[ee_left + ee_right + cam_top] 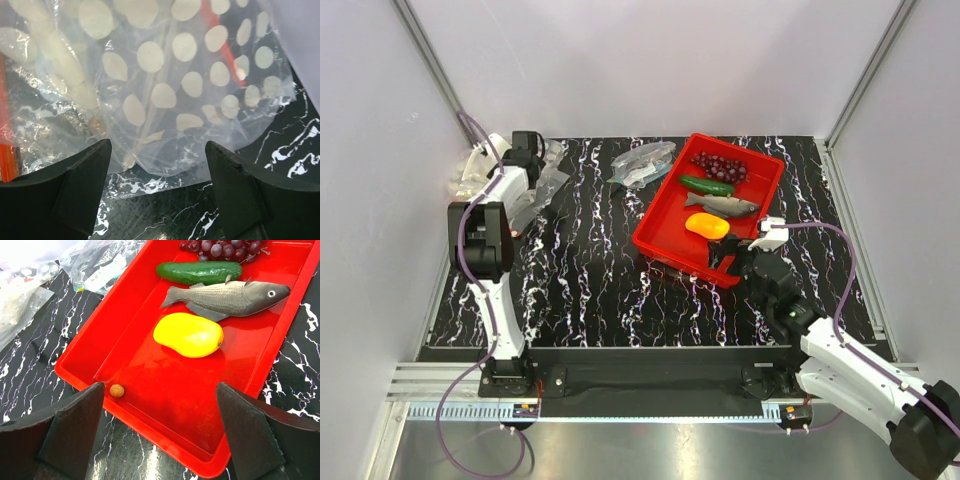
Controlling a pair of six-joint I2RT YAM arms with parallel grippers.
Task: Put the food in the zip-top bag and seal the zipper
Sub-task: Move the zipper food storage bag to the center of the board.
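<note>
The food lies in a red tray: dark red grape bunch, green cucumber, grey fish and orange-yellow fruit. My right gripper hovers open over the tray's near corner, just short of the fruit, with fish, cucumber and grapes beyond. The dotted zip-top bag lies crumpled at the far left. My left gripper is open right at it. The bag has its lower edge between the fingers, and its red zipper runs behind.
A small undotted clear bag lies left of the tray's far end. A tiny brown ball rests in the tray's left corner. White walls stand close behind and beside the dotted bag. The black marbled tabletop lies between the arms.
</note>
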